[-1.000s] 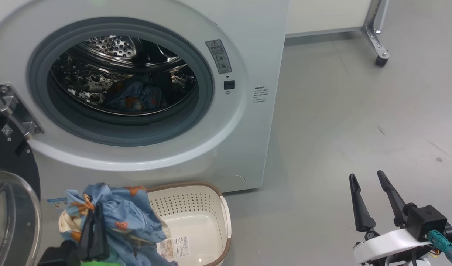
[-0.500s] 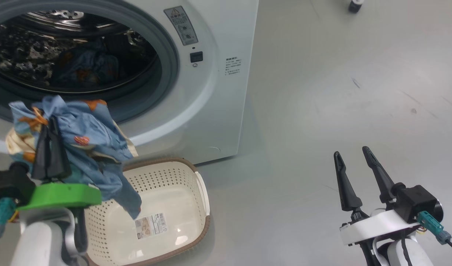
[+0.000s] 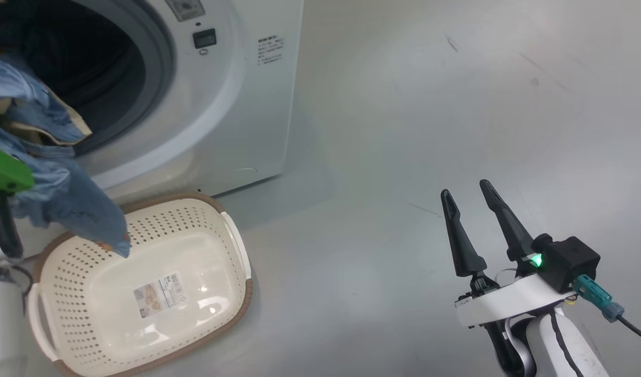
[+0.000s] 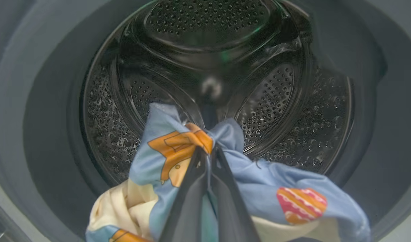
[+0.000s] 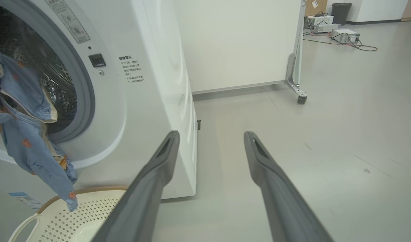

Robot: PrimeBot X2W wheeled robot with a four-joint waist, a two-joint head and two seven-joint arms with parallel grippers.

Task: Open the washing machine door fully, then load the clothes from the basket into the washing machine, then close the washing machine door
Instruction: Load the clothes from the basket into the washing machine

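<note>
Glossy grey floor (image 5: 326, 141), a white wheeled partition (image 5: 239, 40), and cabled boxes (image 5: 345, 33) lying far beyond it.

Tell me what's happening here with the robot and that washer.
The robot is loading laundry. Its left tool is shut on the clothes, a light-blue printed bundle held at the mouth of the washing machine, facing the steel drum. A tail of the fabric hangs down over the basket, which sits on the floor in front. The right tool is open and holds nothing, off to the side.
</note>
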